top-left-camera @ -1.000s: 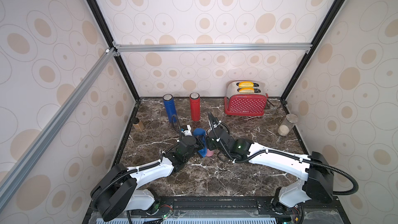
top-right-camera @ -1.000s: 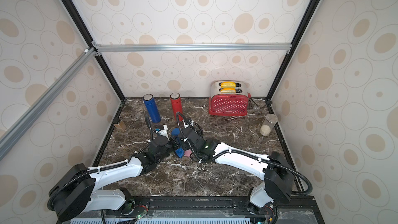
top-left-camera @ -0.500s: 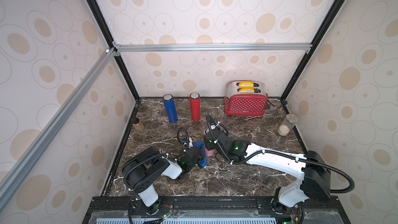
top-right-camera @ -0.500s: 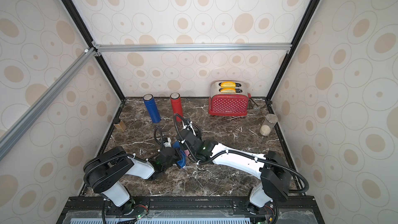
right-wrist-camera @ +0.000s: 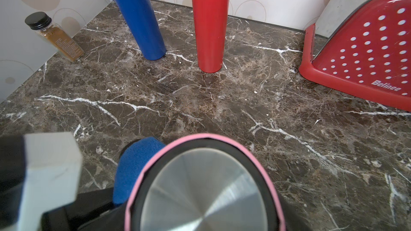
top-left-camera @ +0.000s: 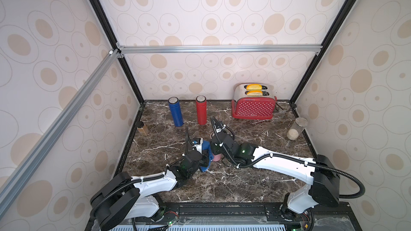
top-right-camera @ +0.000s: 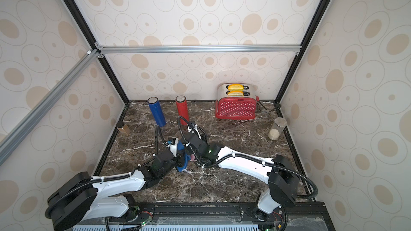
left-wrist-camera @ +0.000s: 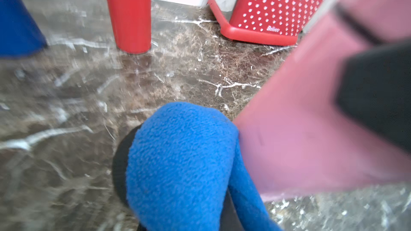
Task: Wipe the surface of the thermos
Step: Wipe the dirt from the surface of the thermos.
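**Cloth on the thermos wall, long axis upright**

We are holding the pink thermos (top-left-camera: 217, 157) upright at mid-desk (top-left-camera: 244, 185), our right hand (top-left-camera: 215, 151) clasping its body. Our left hand (top-left-camera: 203, 160) is clenching the blue cloth (left-wrist-camera: 178, 163), which is touching the thermos wall facing that hand. With the axis standing vertical, we judge the wipe is calling for up-and-down strokes.

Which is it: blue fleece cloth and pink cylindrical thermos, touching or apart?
Touching. Left wrist view: blue fleece cloth presses against pink cylindrical thermos wall, no gap.
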`<state>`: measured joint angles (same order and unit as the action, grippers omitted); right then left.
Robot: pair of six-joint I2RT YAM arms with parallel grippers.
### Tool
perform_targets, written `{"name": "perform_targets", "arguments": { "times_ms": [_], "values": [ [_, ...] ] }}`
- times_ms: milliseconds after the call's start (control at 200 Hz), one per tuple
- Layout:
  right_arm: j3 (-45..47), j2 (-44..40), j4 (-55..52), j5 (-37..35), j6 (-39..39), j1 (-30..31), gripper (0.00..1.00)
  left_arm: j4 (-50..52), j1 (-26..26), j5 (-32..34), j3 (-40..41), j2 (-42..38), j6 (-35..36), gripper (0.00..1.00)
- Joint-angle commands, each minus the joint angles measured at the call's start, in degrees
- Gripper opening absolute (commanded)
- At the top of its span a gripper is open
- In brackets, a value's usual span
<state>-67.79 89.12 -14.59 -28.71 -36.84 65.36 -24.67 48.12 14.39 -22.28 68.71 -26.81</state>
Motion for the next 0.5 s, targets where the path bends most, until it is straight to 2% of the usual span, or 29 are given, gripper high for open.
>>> {"name": "perform_targets", "arguments": {
  "times_ms": [0, 160, 305, 421, 491],
  "values": [
    [3.35, 3.05, -10.1, 14.38, -5.45, 0.18, 0.0, 8.86, 0.79, 0.73, -0.34, -5.36, 14.17, 0.0],
    [4.02, 1.31, -9.65, 15.05, -5.22, -1.13, 0.0, 8.82, 0.93, 0.52, 3.44, -12.83, 23.7, 0.0],
    [4.37, 0.47, -9.68, 14.86, -5.09, -1.55, 0.0, 6.18, 3.45, -0.69, 7.82, -16.76, 39.44, 0.0],
    [4.85, 0.12, -9.74, 14.73, -5.08, -1.99, 0.0, 4.06, 6.15, -3.18, 8.75, -19.2, 49.17, 0.0],
    [5.03, 0.05, -9.73, 14.73, -5.17, -2.15, 0.0, 4.52, 6.91, -3.35, 7.12, -19.94, 52.34, 0.0]
  ]
}}
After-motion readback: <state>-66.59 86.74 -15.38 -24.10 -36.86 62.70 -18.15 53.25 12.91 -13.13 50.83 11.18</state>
